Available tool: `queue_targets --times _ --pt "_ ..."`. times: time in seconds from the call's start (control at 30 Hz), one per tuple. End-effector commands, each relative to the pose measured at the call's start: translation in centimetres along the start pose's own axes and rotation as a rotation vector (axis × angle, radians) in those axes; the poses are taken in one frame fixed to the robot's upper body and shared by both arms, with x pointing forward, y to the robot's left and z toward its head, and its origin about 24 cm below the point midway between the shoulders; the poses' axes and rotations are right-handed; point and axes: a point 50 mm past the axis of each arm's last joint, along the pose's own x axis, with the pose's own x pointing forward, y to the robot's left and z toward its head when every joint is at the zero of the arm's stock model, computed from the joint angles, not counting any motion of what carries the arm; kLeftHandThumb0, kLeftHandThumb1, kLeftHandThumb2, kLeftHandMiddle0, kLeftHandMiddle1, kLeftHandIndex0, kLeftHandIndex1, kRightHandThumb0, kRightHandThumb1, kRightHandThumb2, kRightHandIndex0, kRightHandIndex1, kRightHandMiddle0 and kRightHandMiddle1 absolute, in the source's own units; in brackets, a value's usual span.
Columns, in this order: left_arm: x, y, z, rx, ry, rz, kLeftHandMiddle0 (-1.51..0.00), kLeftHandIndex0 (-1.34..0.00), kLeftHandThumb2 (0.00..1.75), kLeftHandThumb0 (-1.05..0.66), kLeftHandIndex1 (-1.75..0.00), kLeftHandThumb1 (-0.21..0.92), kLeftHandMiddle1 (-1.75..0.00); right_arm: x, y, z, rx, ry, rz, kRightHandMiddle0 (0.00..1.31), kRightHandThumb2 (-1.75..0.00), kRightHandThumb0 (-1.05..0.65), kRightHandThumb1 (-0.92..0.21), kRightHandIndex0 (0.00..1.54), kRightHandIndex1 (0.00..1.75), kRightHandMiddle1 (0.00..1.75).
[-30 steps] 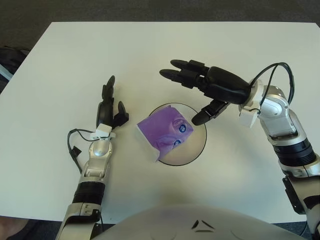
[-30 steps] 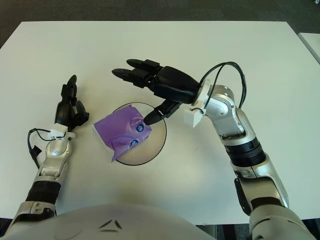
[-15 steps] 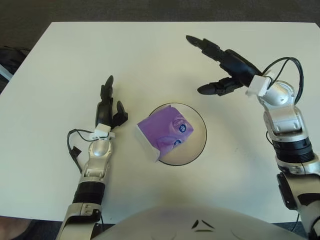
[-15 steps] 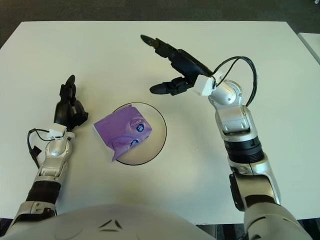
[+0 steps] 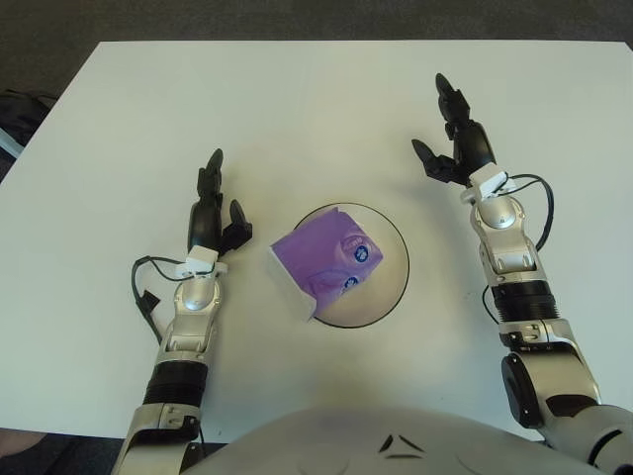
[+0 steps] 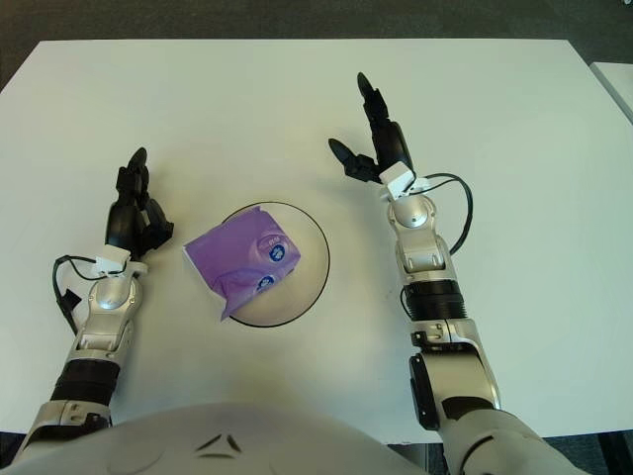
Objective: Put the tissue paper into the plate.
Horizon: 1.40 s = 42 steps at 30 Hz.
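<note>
Right hand (image 5: 457, 148): withdrawn from over the plate within the last second, now well to the right of it and beyond it, fingers spread and pointing away from the robot, holding nothing, forearm running straight back toward the body. Tissue paper (image 5: 324, 259): 1 purple pack, lying in the plate (image 5: 394, 282), its left corner overhanging the rim toward the left hand. Left hand (image 5: 213, 211): unchanged, showing just left of the plate, fingers extended and relaxed, empty. Table (image 5: 297, 109): white, bearing the plate. Right eye view only: the table's right edge with a strip of a second white surface (image 6: 618, 84) beyond it. Left eye view only: a dark object (image 5: 20, 114) off the table's left edge.
</note>
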Motion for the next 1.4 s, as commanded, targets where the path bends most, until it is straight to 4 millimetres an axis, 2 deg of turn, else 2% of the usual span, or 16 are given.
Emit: queue_targets --times 0.0,0.23,0.4,0.77,1.37 --pt "-4.8 -0.5 -4.4 0.009 0.242 -0.017 -0.14 0.0 1.04 -0.74 -0.42 0.92 -0.01 -2.8 1.3 -2.5 0.139 0.105 -0.066 0.0 -0.85 -0.88 -0.92 0.0 0.0 0.0" --pt "-4.9 -0.5 -4.4 0.002 0.242 -0.023 -0.14 0.0 1.03 -0.74 -0.42 0.92 -0.01 -4.9 2.4 -4.2 0.226 0.16 -0.121 0.01 -0.98 -0.83 -0.92 0.0 0.0 0.01" --pt "-4.9 -0.5 -4.5 -0.009 0.241 -0.028 -0.14 0.0 1.03 -0.74 -0.39 0.92 0.0 -6.0 2.8 -4.3 0.238 0.178 -0.156 0.02 -1.03 -0.8 -0.92 0.03 0.01 0.08" --pt "-5.0 -0.4 -4.6 -0.023 0.24 -0.027 -0.14 0.0 1.02 -0.73 -0.4 0.92 0.0 -7.2 3.2 -4.3 0.23 0.215 -0.166 0.0 -1.04 -0.74 -0.92 0.09 0.03 0.25" --pt "-5.2 -0.3 -4.7 -0.01 0.239 -0.031 -0.15 0.0 1.03 -0.74 -0.4 0.92 -0.01 -8.3 3.1 -4.9 0.242 0.25 -0.135 0.0 -1.04 -0.74 -0.92 0.1 0.03 0.3"
